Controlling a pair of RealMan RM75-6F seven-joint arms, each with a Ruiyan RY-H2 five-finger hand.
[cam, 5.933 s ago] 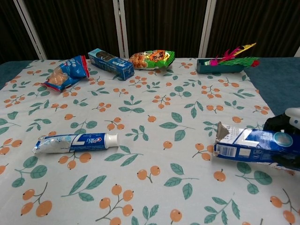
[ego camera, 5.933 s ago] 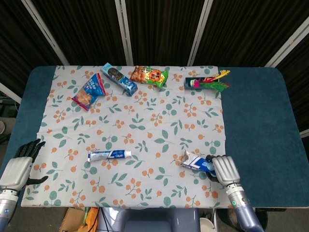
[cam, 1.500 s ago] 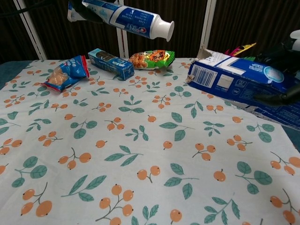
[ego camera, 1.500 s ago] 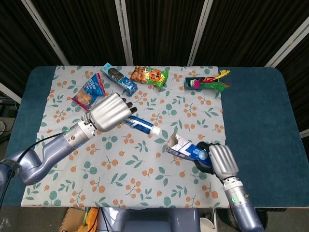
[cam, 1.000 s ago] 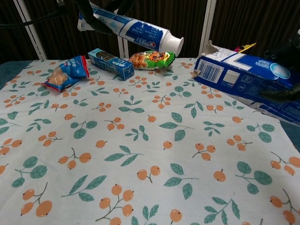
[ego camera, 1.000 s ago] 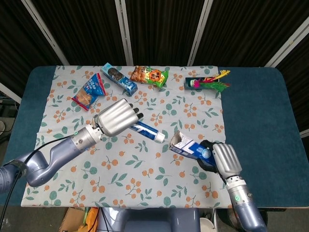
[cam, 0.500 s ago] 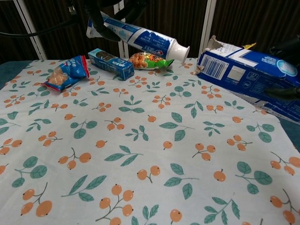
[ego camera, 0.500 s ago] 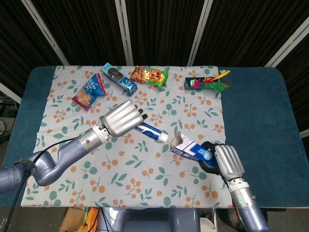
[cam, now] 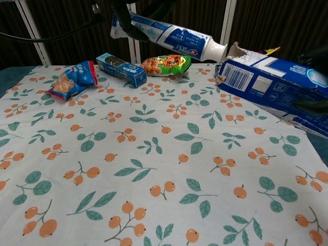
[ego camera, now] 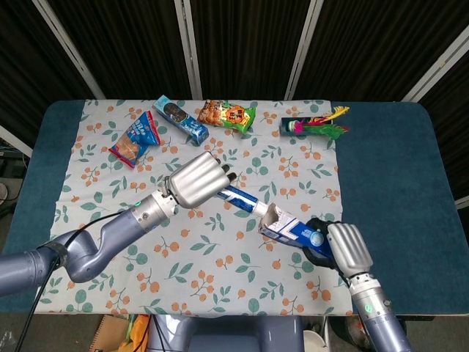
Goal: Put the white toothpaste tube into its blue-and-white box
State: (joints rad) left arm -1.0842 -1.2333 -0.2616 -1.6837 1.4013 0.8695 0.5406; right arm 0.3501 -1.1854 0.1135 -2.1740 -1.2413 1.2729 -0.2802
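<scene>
My left hand [ego camera: 199,180] grips the tail end of the white toothpaste tube [ego camera: 241,199], lifted above the cloth. In the chest view the tube [cam: 177,37] slants down to the right, and its white cap [cam: 219,51] sits right at the torn open end of the blue-and-white box [cam: 271,78]. My right hand [ego camera: 344,247] holds that box [ego camera: 292,229] by its far end, open mouth facing left toward the tube. In the chest view only dark fingers [cam: 313,105] of the right hand show at the right edge, and dark fingers [cam: 134,10] of the left hand at the top.
Along the far edge of the floral cloth [ego camera: 220,242] lie a blue snack bag [ego camera: 136,138], a blue biscuit box [ego camera: 180,120], an orange-green snack bag [ego camera: 226,115] and a green tray with feathers [ego camera: 314,125]. Blue tabletop [ego camera: 396,191] flanks the cloth.
My left hand has carried the tube to the right, bringing the cap from a short gap away up to the box's open mouth. The box has been lifted higher.
</scene>
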